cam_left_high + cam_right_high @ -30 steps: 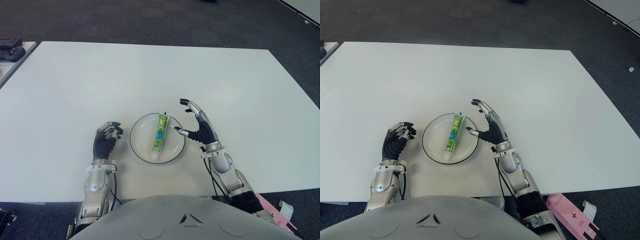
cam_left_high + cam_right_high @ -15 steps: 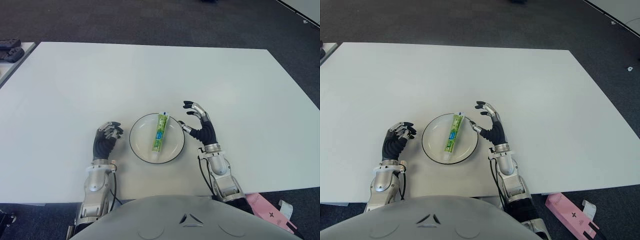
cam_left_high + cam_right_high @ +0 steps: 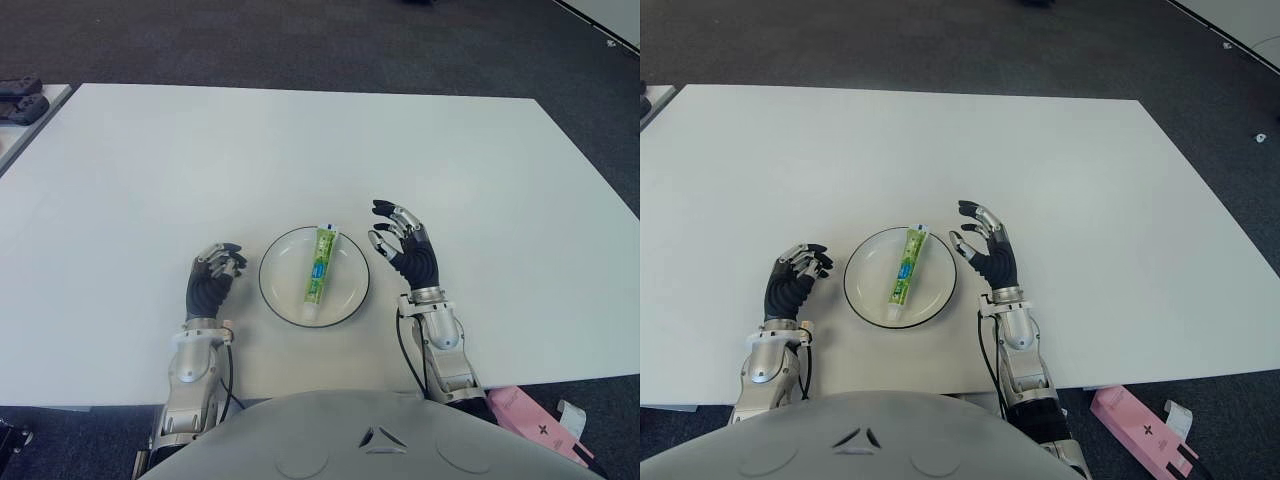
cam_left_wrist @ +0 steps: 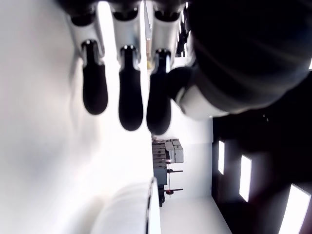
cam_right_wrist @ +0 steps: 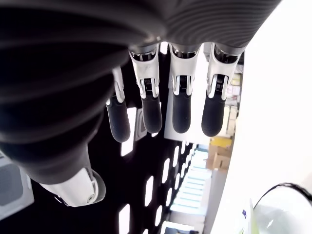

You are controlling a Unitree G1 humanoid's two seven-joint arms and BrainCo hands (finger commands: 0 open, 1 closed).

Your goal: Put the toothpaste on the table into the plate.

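Basically done: the toothpaste [image 3: 320,265] lies flat inside the plate [image 3: 281,297], lengthwise across the middle, crimped end at the rim farthest from the robot and maybe just overhanging it. Lying flat across the dish, it looks stable and unlikely to roll.

Right hand [image 3: 408,252] is just beside the plate on its right, apart from the rim, fingers spread and holding nothing — the right wrist view shows four fingers extended with gaps between them and the thumb off to the side. My read: that's a post-release pose, hand opened wide so nothing snags the tube.

Left hand [image 3: 211,275] is just beside the plate on its left, fingers loosely curled, empty. Left wrist view confirms nothing between them. It looks idle; I can't tell whether it touches the table [image 3: 300,150].

Plate sits near the table's front edge, between the two hands — within easy reach of either, which is probably why the drop went there.

Judgement: placement goal looks met. Only risk I see — a finger clipping the plate rim if the right hand sweeps inward; it should go up or outward.
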